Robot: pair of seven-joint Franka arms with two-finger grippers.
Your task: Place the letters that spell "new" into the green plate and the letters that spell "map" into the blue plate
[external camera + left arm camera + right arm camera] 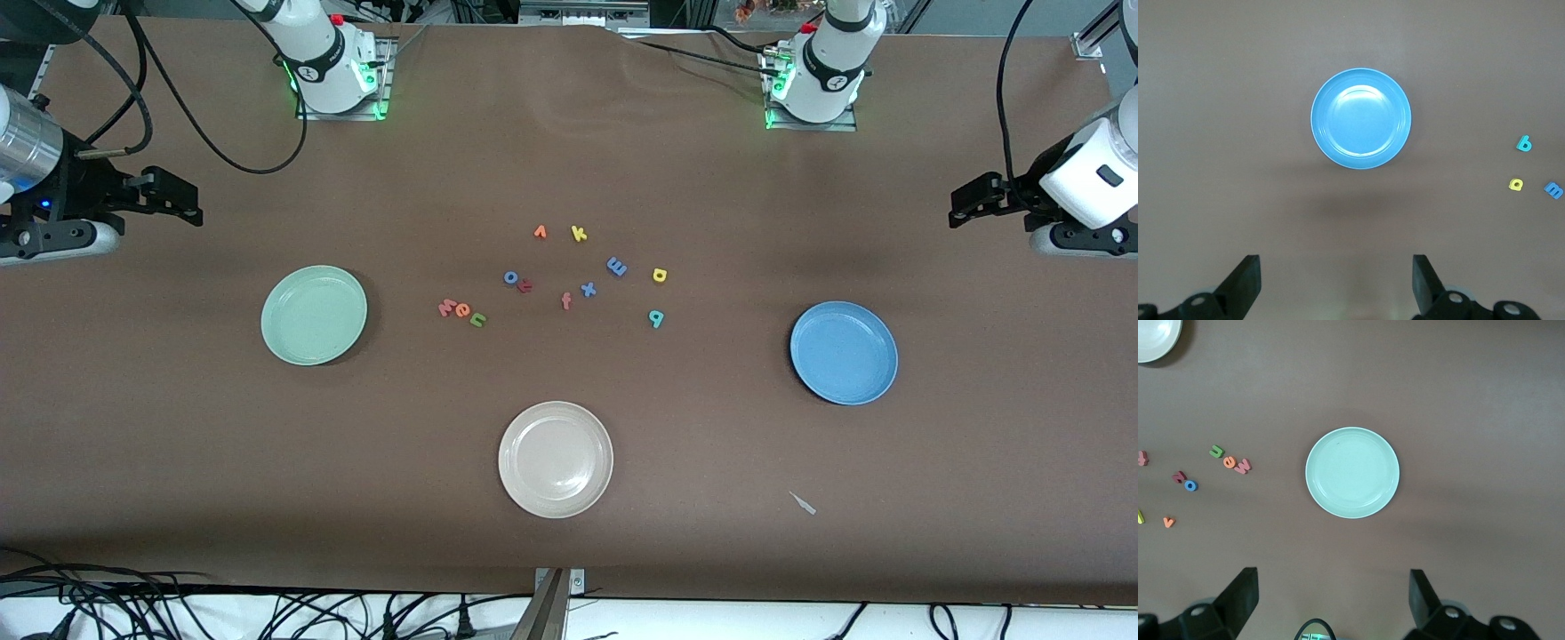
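Observation:
The green plate (314,315) (1352,473) lies toward the right arm's end and holds nothing. Beside it in a row sit the pink "w" (447,308) (1243,466), orange-red "e" (463,310) (1229,462) and green "n" (477,319) (1217,451). The blue plate (844,352) (1361,118) lies toward the left arm's end, also bare. The blue "m" (616,266) (1553,190), yellow "a" (659,275) (1516,184) and teal "b" (656,317) (1523,143) lie mid-table. The right gripper (173,197) (1331,583) and left gripper (973,200) (1336,267) hang open, high at the table's ends.
A cream-white plate (556,459) sits nearest the front camera. Other letters are scattered mid-table: orange "v" (540,232), yellow "k" (579,233), blue "o" (510,277), blue "x" (588,289), salmon "f" (566,301). A small grey scrap (803,503) lies near the front edge.

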